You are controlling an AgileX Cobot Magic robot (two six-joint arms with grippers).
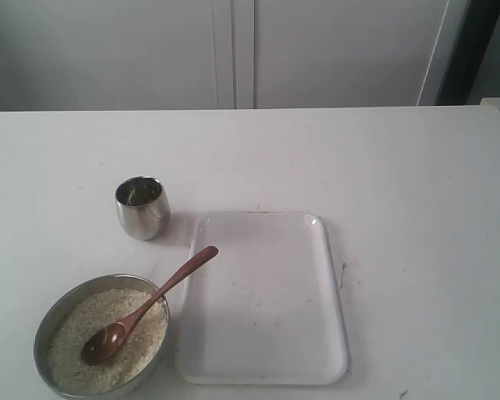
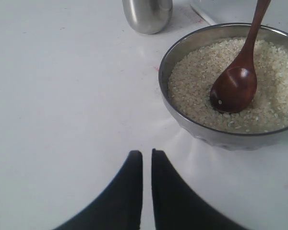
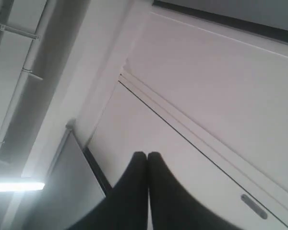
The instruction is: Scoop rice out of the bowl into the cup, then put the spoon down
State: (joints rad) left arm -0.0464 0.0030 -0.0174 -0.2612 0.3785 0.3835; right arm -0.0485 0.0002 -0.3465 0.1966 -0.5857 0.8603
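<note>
A wide, shallow round bowl of dull grey metal (image 1: 40, 337) sits in the lower left of the exterior view, filled nearly to the rim with small off-white uncooked rice grains (image 1: 79, 321). A slim reddish-brown wooden spoon (image 1: 154, 298) lies in it, its oval end face up on the rice, its long handle leaning on the rim and pointing to the upper right. A small shiny stainless-steel tumbler (image 1: 142, 210) stands upright above the bowl, apart from it.
</note>
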